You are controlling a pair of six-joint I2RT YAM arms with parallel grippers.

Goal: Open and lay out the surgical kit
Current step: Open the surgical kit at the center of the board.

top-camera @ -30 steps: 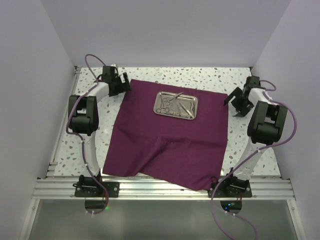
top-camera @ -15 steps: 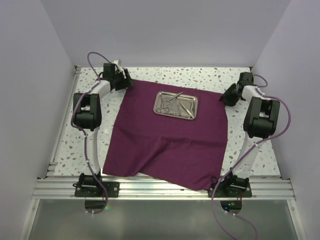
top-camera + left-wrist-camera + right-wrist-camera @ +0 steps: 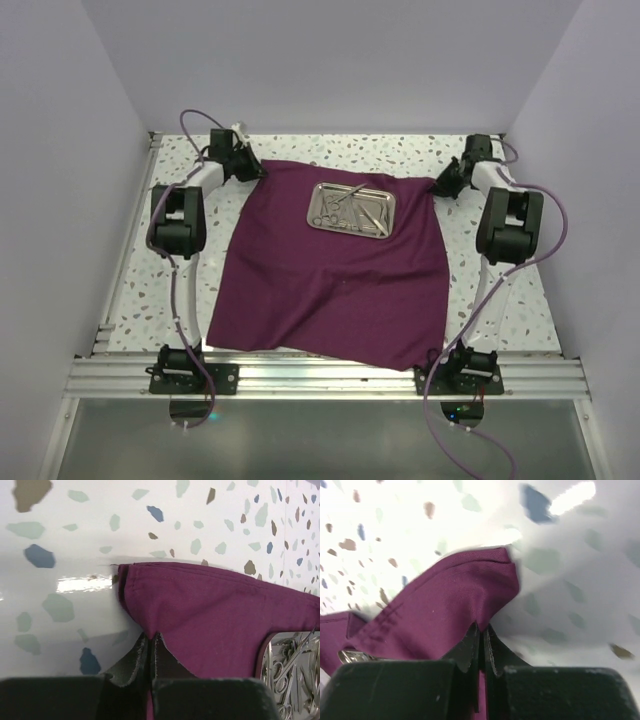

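Maroon cloth, top view: the cloth wrap lies opened out over the speckled terrazzo table. Its near part is wrinkled and its near right corner reaches the aluminium rail.
Tray, top view: the steel tray sits on the far half of the cloth wrap. It holds a heap of thin silver instruments (too tangled here to tell one from another).
Arms, top view: the left gripper is at the far left corner of the cloth wrap. The right gripper is at the far right corner, which is drawn out to a point.
Left wrist view, grip: the left gripper has its jaws pressed together, pinching the hemmed corner of the cloth wrap just above the terrazzo table.
Left wrist view, tray: the steel tray shows at the lower right. Ring handles are visible among the silver instruments.
Right wrist view, grip: the right gripper is clamped on the other corner of the cloth wrap, with the fabric bunched between the jaws.
Right wrist view, surroundings: the terrazzo table is blurred. A sliver of bright metal, seemingly the steel tray, peeks out at the lower left.
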